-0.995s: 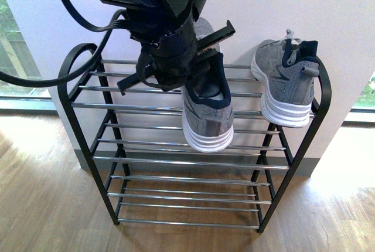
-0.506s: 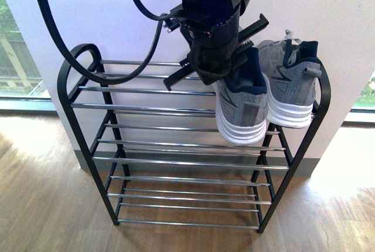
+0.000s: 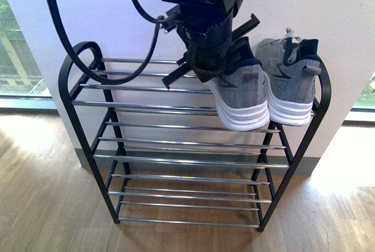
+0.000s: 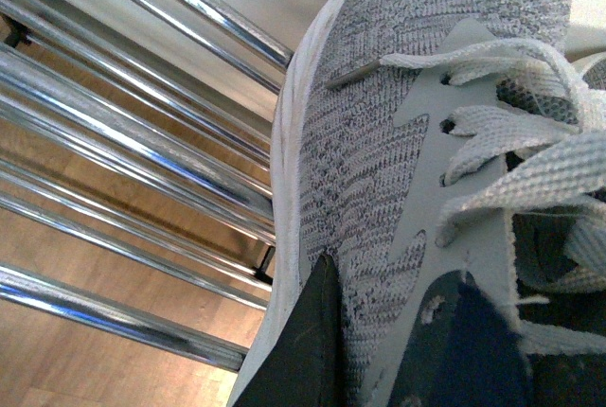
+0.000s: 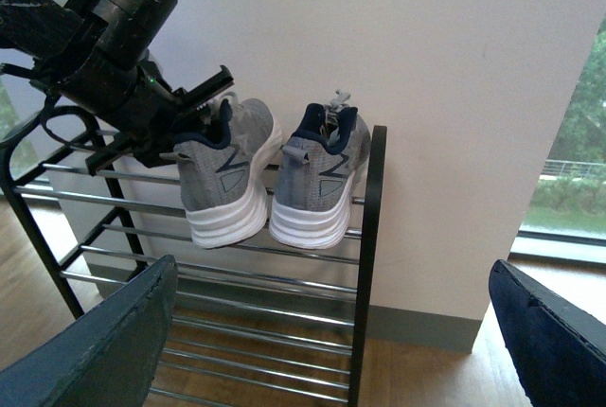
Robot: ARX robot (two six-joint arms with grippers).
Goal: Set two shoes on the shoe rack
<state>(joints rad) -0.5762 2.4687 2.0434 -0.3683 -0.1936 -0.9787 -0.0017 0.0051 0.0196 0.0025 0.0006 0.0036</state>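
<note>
The shoe rack (image 3: 73, 96) stands against a white wall, with black side frames and chrome bars. On the right end of its top tier rests one grey sneaker (image 3: 296, 85), heel toward me. My left gripper (image 3: 218, 67) is shut on a second grey sneaker (image 3: 243, 96), whose white sole sits at the top-tier bars right beside the first. In the left wrist view the dark fingers (image 4: 308, 350) press the knit upper (image 4: 379, 123) beside the laces. The right wrist view shows both sneakers (image 5: 227, 180) (image 5: 317, 185) side by side. My right gripper (image 5: 331, 350) hangs open and empty, away from the rack.
The left arm's black cable (image 3: 88, 67) loops in front of the rack's left end. The lower tiers (image 3: 187, 161) hold nothing. Wooden floor (image 3: 47, 205) lies below, with a grey skirting (image 5: 426, 327) along the wall and windows at both sides.
My left gripper has carried the sneaker to the right and back, from hanging heel-down in front of the rack's middle to sitting level at the top tier beside the other sneaker.
</note>
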